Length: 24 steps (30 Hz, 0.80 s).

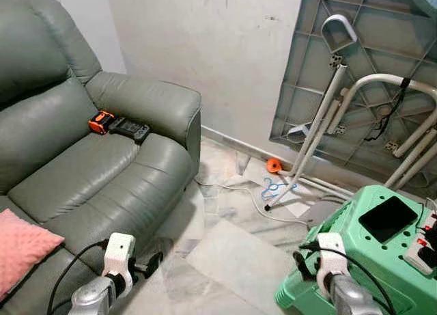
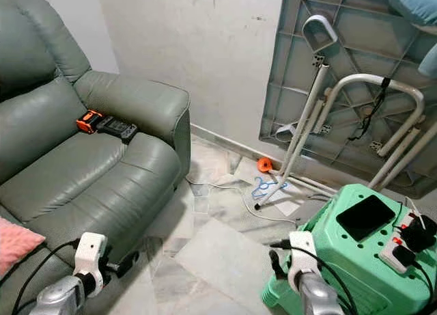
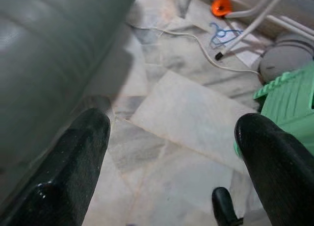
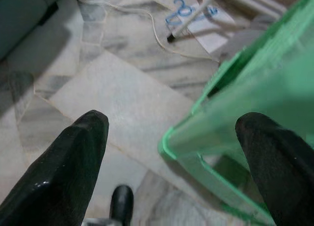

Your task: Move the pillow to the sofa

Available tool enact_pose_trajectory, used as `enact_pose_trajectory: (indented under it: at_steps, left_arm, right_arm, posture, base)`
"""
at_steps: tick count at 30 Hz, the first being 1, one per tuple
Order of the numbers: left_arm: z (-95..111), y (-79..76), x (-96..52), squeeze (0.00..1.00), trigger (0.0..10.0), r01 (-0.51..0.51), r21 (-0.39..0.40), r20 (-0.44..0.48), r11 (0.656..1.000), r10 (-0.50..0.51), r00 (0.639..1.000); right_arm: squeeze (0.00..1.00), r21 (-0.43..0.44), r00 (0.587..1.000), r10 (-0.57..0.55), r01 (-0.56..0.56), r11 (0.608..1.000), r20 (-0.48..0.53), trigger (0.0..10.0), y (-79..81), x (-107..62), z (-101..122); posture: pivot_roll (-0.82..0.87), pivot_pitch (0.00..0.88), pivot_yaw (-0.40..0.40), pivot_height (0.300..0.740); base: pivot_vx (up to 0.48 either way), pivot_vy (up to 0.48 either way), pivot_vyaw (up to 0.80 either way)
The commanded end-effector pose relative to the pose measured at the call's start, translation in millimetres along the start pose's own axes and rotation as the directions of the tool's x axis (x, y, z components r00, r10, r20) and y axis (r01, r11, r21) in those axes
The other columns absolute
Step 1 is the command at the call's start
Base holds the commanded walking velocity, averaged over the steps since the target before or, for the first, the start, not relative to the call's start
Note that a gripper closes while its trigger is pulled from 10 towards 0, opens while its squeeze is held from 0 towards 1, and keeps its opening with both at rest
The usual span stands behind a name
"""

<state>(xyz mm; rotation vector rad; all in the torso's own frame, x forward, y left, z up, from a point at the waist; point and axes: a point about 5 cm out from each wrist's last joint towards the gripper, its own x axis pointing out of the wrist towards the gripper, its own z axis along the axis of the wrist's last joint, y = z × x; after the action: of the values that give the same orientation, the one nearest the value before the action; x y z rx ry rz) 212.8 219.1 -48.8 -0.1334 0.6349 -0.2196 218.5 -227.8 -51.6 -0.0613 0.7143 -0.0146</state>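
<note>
The pink pillow (image 1: 24, 250) lies on the grey sofa (image 1: 82, 171) seat at its near left edge. The left gripper (image 3: 169, 152) and right gripper (image 4: 171, 152) hang low over the marble floor (image 1: 225, 253), fingers spread open and empty (the right beside a green stool (image 1: 372, 260)).

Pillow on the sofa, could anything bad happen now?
The pink pillow lies on the sofa seat near its front, so a bump from the open left hand beside it might knock it off. A white cable trails across the floor and could trip the robot if it steps forward. The open right hand hangs close to the green stool, which carries a phone.
</note>
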Motion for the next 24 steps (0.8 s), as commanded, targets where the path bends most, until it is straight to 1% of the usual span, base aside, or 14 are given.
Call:
enact_pose_trajectory:
  at_steps: [1,2,3,8,9,10,11,12,13,14,19,20,21,24]
  left_arm:
    - [-9.2,3.3,-3.7,0.00,10.0,-0.072,-0.061,-0.014,0.996,0.071,0.997]
    - [-11.7,3.7,-4.4,0.00,10.0,-0.088,-0.075,-0.021,0.993,0.087,0.996]
    - [-18.2,6.3,-6.9,0.00,10.0,-0.145,-0.118,-0.050,0.982,0.140,0.989]
    - [-30.6,11.1,-11.4,0.00,10.0,-0.258,-0.149,-0.136,0.955,0.238,0.962]
    - [-37.0,11.1,-13.1,0.00,10.0,-0.294,-0.151,-0.182,0.944,0.265,0.947]
    - [-37.0,11.1,-13.1,0.00,10.0,-0.294,-0.151,-0.182,0.944,0.265,0.947]
    - [-43.1,9.9,-14.2,0.00,10.0,-0.322,-0.130,-0.234,0.938,0.287,0.929]
    - [-45.2,8.9,-14.1,0.00,10.0,-0.332,-0.112,-0.258,0.937,0.295,0.920]
    - [-45.2,8.9,-14.1,0.00,10.0,-0.332,-0.112,-0.258,0.937,0.295,0.920]
    - [-46.0,7.9,-13.2,0.00,10.0,-0.347,-0.095,-0.280,0.933,0.309,0.909]
    - [-36.0,1.7,-3.2,0.00,10.0,-0.356,-0.085,-0.283,0.930,0.320,0.904]
    - [-31.2,-1.4,1.1,0.00,10.0,-0.349,-0.084,-0.275,0.933,0.315,0.909]
    - [-24.6,-5.6,6.6,0.00,10.0,-0.340,-0.090,-0.262,0.936,0.307,0.915]
    - [-11.8,-14.1,16.7,0.00,10.0,-0.305,-0.063,-0.242,0.950,0.282,0.928]
  right_arm:
    - [0.00,0.022,1.000,-0.020,0.020,1.000,-0.021,10.0,-5.8,-3.4,-7.8]
    - [0.00,0.021,0.999,-0.023,0.023,1.000,-0.033,10.0,-6.1,-4.2,-10.8]
    - [0.00,0.006,0.998,-0.016,0.017,1.000,-0.060,10.0,-5.6,-5.9,-16.9]
    - [0.00,-0.024,0.992,-0.010,0.007,1.000,-0.124,10.0,-3.4,-8.0,-27.0]
    - [0.00,-0.036,0.987,-0.012,0.007,0.999,-0.159,10.0,-2.5,-9.2,-32.2]
    - [0.00,-0.036,0.987,-0.012,0.007,0.999,-0.159,10.0,-2.5,-9.2,-32.2]
    - [0.00,-0.054,0.979,-0.019,0.009,0.999,-0.202,10.0,-1.5,-10.9,-38.9]
    - [0.00,-0.064,0.974,-0.027,0.013,0.998,-0.225,10.0,-1.3,-11.9,-42.5]
    - [0.00,-0.064,0.974,-0.027,0.013,0.998,-0.225,10.0,-1.3,-11.9,-42.5]
    - [0.00,-0.085,0.967,-0.030,0.008,0.996,-0.255,10.0,-0.6,-12.9,-46.2]
    - [0.00,-0.123,0.958,-0.063,0.029,0.992,-0.281,10.0,-3.8,-11.0,-42.6]
    - [0.00,-0.125,0.959,-0.072,0.038,0.991,-0.275,10.0,-4.2,-8.9,-38.1]
    - [0.00,-0.102,0.963,-0.072,0.047,0.994,-0.260,10.0,-3.0,-5.7,-31.1]
    - [0.00,-0.073,0.973,-0.054,0.038,0.997,-0.226,10.0,6.4,2.9,-13.1]
  posture:
    - [-0.03,0.000,-0.013,0.740]
    - [-0.03,0.000,-0.013,0.740]
    - [-0.03,0.000,-0.012,0.740]
    - [-0.02,0.000,-0.009,0.740]
    - [-0.02,0.000,-0.008,0.740]
    - [-0.02,0.000,-0.008,0.740]
    - [-0.02,0.000,-0.011,0.740]
    - [-0.02,0.000,-0.011,0.740]
    - [-0.02,0.000,-0.011,0.740]
    - [-0.02,0.000,-0.011,0.740]
    - [-0.02,0.000,-0.013,0.740]
    - [-0.01,0.000,-0.013,0.740]
    - [-0.01,0.000,-0.013,0.740]
    - [0.00,0.000,-0.013,0.740]
  base:
    - [0.000,0.000,0.00]
    - [0.000,0.000,0.00]
    - [0.000,0.000,0.00]
    - [0.000,0.000,0.00]
    - [0.000,0.000,0.00]
    - [0.000,0.000,0.00]
    - [0.000,0.000,0.00]
    - [0.000,0.000,0.00]
    - [0.000,0.000,0.00]
    - [0.000,0.000,0.00]
    - [0.000,0.000,0.00]
    - [0.000,0.000,0.00]
    - [0.000,0.000,0.00]
    - [0.000,0.000,0.00]
